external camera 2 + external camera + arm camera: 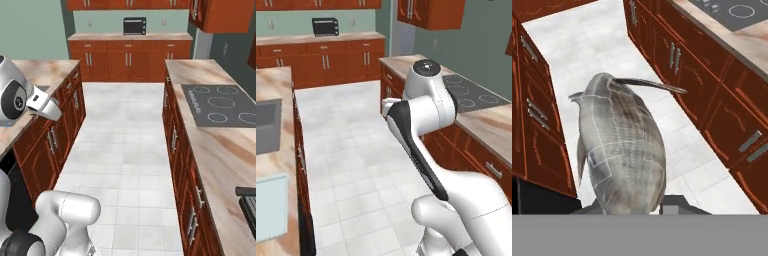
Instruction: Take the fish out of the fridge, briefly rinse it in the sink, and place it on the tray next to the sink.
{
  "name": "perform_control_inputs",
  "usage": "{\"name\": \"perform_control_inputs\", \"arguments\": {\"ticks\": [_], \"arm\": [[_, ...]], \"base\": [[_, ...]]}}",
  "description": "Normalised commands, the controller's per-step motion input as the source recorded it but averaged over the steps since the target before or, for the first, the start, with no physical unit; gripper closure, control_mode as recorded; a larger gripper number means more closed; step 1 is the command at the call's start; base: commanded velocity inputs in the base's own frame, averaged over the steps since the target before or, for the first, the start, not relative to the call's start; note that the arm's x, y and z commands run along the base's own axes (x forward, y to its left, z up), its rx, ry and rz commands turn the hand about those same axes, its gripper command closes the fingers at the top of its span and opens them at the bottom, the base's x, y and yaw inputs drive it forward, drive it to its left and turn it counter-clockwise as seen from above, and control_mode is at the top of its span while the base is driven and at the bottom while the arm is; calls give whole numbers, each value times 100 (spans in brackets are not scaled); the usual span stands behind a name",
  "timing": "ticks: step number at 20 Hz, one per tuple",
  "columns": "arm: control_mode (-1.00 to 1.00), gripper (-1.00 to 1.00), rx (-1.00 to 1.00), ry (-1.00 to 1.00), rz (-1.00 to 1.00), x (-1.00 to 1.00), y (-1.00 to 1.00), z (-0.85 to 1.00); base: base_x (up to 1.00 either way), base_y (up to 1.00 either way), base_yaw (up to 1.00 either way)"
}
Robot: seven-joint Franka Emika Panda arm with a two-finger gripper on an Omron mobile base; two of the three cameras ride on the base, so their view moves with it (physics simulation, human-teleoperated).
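The fish [622, 145], grey-silver with a scaled body and a thin dark tail, hangs close in front of the hand camera above the white floor. My gripper [632, 206] is shut on it, with the dark fingertips [677, 203] just showing on either side of its lower end. The sink [266, 125], a dark grey basin, is set in the marbled counter at the left edge of the left base view. The pale blue-white tray [271, 212] lies on the same counter, nearer the camera. The fridge is out of view.
A white tiled aisle [351, 150] runs between red-brown cabinet rows. The right counter carries a black cooktop [220, 105]. A dark toaster oven [134, 25] stands on the far counter. The island's cabinet fronts [55, 135] are close on the left.
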Motion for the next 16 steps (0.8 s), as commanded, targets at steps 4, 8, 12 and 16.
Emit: {"name": "perform_control_inputs", "arguments": {"ticks": [4, 8, 12, 16], "arm": [[100, 100, 0, 0, 0, 0, 0, 0], [100, 100, 0, 0, 0, 0, 0, 0], [100, 100, 0, 0, 0, 0, 0, 0], [100, 100, 0, 0, 0, 0, 0, 0]], "base": [[100, -1, 0], [100, 0, 8], [100, -6, 23], [99, -22, 52]]}}
